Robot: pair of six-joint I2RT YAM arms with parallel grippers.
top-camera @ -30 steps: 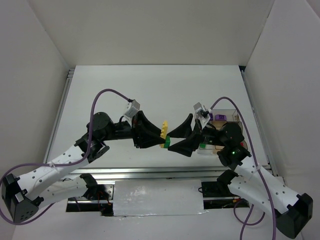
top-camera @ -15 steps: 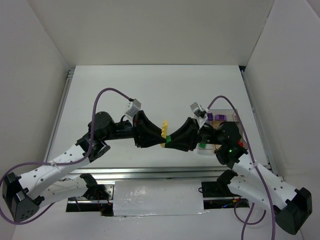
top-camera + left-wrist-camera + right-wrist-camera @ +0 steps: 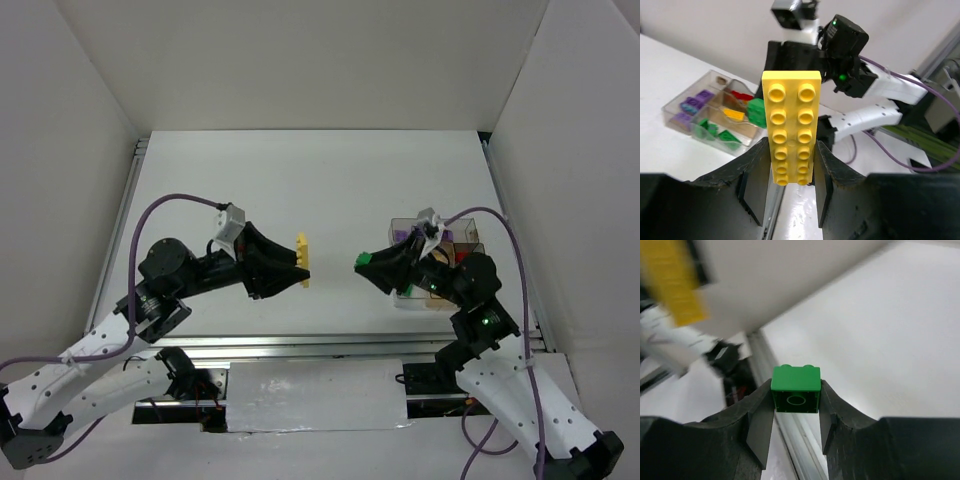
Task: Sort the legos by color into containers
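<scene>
Yellow lego (image 3: 791, 127) pinched in left hand (image 3: 790, 167); green lego (image 3: 795, 388) in right hand (image 3: 795, 401).

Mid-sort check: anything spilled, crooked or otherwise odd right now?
Nothing stands out. The left end effector grips a long yellow studded brick squarely, the right end effector a small green brick, and the clear plastic compartment box sits flat with bricks inside.

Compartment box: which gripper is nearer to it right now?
Right. The right gripper, shut on a green brick, hangs just left of the box, its arm reaching over it. The left gripper, holding the yellow brick, is farther left, beyond the right gripper.
</scene>
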